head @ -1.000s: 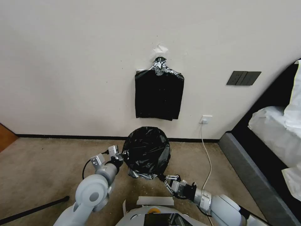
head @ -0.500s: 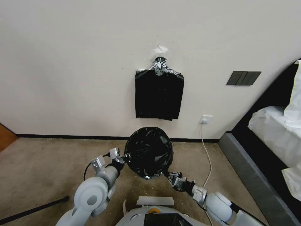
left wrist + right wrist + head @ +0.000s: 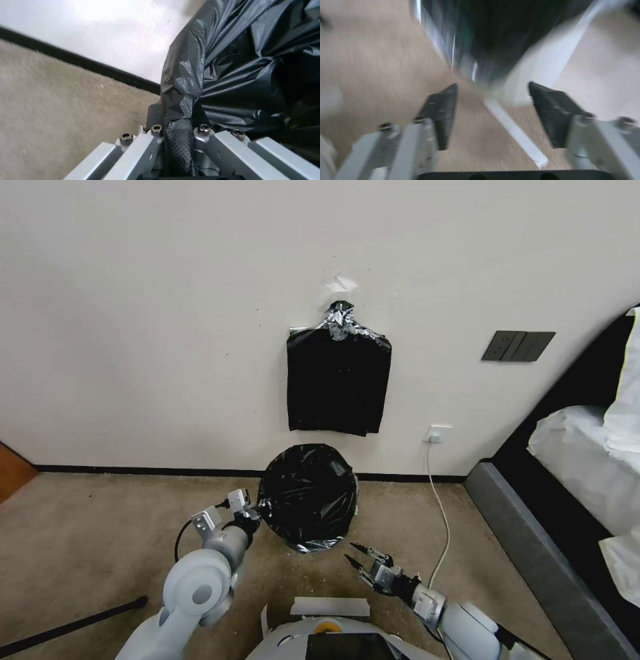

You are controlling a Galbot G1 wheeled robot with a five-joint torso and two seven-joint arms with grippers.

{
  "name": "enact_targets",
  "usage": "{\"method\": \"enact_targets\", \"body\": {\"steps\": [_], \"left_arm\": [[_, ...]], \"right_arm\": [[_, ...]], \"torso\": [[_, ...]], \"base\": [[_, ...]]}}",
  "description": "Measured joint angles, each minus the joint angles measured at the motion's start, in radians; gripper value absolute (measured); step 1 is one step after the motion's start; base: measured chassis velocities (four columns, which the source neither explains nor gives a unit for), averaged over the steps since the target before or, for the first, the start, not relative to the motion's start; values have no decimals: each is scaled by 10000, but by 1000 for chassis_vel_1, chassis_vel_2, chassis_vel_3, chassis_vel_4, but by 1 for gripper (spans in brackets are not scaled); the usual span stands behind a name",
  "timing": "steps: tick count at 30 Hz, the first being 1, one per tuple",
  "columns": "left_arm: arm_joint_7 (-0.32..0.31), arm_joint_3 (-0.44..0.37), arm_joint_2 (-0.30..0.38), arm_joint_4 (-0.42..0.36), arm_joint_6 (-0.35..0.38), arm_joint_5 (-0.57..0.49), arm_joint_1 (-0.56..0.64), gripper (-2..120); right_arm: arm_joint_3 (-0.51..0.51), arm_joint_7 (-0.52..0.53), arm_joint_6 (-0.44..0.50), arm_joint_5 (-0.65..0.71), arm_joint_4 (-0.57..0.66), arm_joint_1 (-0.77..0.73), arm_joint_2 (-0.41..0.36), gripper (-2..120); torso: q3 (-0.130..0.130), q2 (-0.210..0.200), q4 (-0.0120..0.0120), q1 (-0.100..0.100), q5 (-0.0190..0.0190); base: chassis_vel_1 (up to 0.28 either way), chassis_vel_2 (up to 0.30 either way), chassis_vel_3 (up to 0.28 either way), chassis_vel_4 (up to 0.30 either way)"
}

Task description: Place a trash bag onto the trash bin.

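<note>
Left claw (image 3: 259,511) clenched on the glossy black plastic trash bag (image 3: 308,493), at its side; right claw (image 3: 355,556) spread wide, gripping nothing, just beside it above beige carpet (image 3: 100,540).

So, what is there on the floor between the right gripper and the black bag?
Nothing but bare carpet in the head view: the right gripper, jaws open, is off the bag.

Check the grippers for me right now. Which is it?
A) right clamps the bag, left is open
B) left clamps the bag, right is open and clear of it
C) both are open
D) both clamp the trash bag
B: the left gripper pinches a fold of the trash bag, while the right gripper is spread open over the carpet, apart from it.
</note>
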Motion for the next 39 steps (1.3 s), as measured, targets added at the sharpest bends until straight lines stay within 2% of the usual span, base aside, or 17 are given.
{"method": "enact_targets", "body": {"steps": [3,6,7,9,10,13,15,18,19,22,25,29,31,33,34,37,39], "left_arm": [[334,263,-71,166,-276,716,82,1],[557,671,-215,293,-551,1390,136,1],[557,671,-215,293,-551,1390,136,1],[647,915,-298,370,-676,1884,138,1],[647,915,-298,370,-676,1884,138,1],[835,1465,-393,473,-859,2995,124,1],[854,1531,-399,493,-873,3120,113,1],[1005,2061,-456,636,-967,3937,-3,1],[1005,2061,-456,636,-967,3937,-3,1],[1052,2379,-544,706,-967,4266,-54,1],[1062,2446,-573,724,-968,4349,-62,1],[1104,2658,-734,762,-949,4733,-26,1],[1116,2675,-751,763,-947,4796,-9,1],[1200,2728,-807,763,-946,5129,80,1],[1200,2728,-807,763,-946,5129,80,1],[1295,2803,-891,745,-963,5602,238,1],[1316,2810,-907,729,-971,5697,273,1]], "right_arm": [[278,148,-289,486,846,-518,-76,64],[306,564,-1162,1182,2041,-949,-116,48],[306,564,-1162,1182,2041,-949,-116,48],[159,913,-1886,1821,2577,-808,-121,37],[159,913,-1886,1821,2577,-808,-121,37],[-208,1957,-3886,3886,2778,431,-285,22],[-272,2093,-4113,4188,2778,685,-313,20],[-795,2918,-5409,5883,2776,2485,-424,3],[-795,2918,-5409,5883,2776,2485,-424,3],[-1550,3743,-6261,7078,2750,3863,-362,0],[-1858,4035,-6502,7340,2702,4271,-302,0],[-3423,5837,-7811,8738,2124,6309,384,0],[-3586,6023,-7930,8838,2027,6491,498,0],[-4269,6827,-8372,9272,1651,7208,954,0],[-4269,6827,-8372,9272,1651,7208,954,0],[-5069,7905,-8605,9637,1114,7960,1471,0],[-5223,8112,-8614,9687,990,8092,1568,0]], "torso": [[0,1,-1,0,-2],[0,0,-1,0,-1],[0,0,-1,0,-1],[0,1,-2,-1,-2],[0,1,-2,-1,-2],[0,0,-1,-1,3],[0,0,1,-1,3],[1,0,1,0,2],[1,0,1,0,2],[1,0,0,0,0],[1,0,-1,0,-1],[1,0,1,0,0],[1,0,0,0,0],[1,0,0,0,1],[1,0,0,0,1],[2,0,0,0,-1],[2,0,0,0,0]], "base": [[0,0,0,0],[0,0,0,0],[0,0,0,0],[0,0,0,0],[0,0,0,0],[0,0,0,0],[0,0,0,0],[0,0,0,0],[0,0,0,0],[0,0,0,0],[0,0,0,0],[0,0,0,0],[0,0,0,0],[0,0,0,0],[0,0,0,0],[0,0,0,0],[0,0,0,0]]}}
